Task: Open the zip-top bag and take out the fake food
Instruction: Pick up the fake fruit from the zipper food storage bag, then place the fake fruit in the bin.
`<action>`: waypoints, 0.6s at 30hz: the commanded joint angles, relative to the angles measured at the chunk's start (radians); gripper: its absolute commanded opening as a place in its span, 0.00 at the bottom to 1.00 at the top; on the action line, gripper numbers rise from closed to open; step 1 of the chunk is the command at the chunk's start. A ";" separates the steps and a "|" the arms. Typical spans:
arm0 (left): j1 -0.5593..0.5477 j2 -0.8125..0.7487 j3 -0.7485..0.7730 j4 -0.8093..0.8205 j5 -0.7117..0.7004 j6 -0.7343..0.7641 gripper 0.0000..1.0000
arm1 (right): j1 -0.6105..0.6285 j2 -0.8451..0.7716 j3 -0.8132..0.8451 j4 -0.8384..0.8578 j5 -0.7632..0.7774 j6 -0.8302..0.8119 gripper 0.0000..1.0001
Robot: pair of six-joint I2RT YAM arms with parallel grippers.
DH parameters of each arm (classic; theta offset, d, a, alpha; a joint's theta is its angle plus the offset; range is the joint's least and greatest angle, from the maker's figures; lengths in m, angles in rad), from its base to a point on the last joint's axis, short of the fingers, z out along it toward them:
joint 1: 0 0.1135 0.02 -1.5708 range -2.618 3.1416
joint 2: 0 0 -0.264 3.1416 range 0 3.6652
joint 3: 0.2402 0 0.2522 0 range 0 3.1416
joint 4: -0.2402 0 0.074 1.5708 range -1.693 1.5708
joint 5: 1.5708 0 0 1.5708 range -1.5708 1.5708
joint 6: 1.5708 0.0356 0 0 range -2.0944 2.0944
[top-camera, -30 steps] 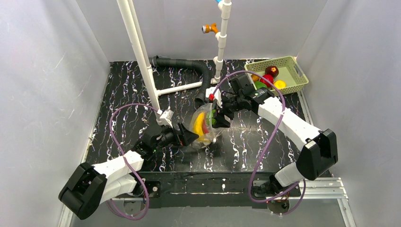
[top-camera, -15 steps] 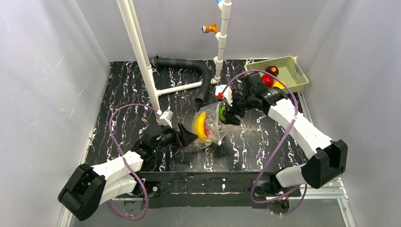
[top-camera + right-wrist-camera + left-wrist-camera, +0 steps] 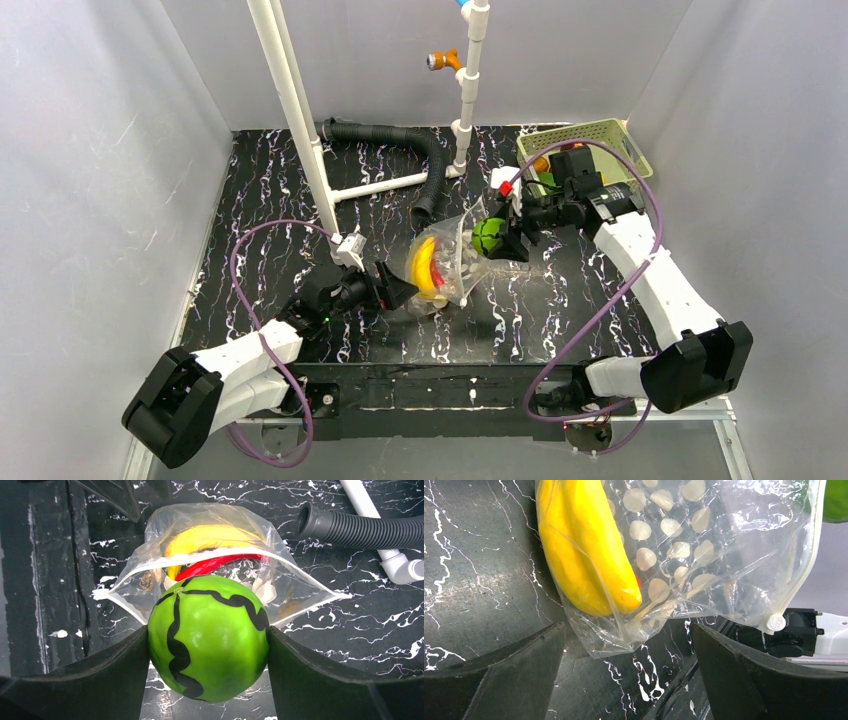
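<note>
The zip-top bag (image 3: 447,262) lies in the middle of the table, its mouth open toward the right. A yellow banana (image 3: 423,265) and a red chili (image 3: 220,562) are inside it. My right gripper (image 3: 503,238) is shut on the green ball (image 3: 488,237), which has black stripes, and holds it just outside the bag's mouth (image 3: 300,587), above the table. In the right wrist view the ball (image 3: 207,635) fills the gap between the fingers. My left gripper (image 3: 398,289) is open at the bag's closed end. In the left wrist view the banana (image 3: 584,555) shows inside the bag (image 3: 704,555), whose bottom edge lies between the spread fingers (image 3: 504,680).
A green basket (image 3: 632,152) stands at the back right, partly hidden by my right arm, with an orange piece (image 3: 540,163) showing in it. A black corrugated hose (image 3: 400,135) and white pipes (image 3: 295,110) stand behind the bag.
My right gripper has drawn the green ball out of the bag's mouth and carried it to the right. The bag and my left arm have stayed put.
</note>
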 commanded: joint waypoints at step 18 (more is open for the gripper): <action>0.008 -0.008 0.011 -0.004 -0.020 0.014 0.98 | -0.411 -0.040 -0.085 0.467 -0.317 0.495 0.32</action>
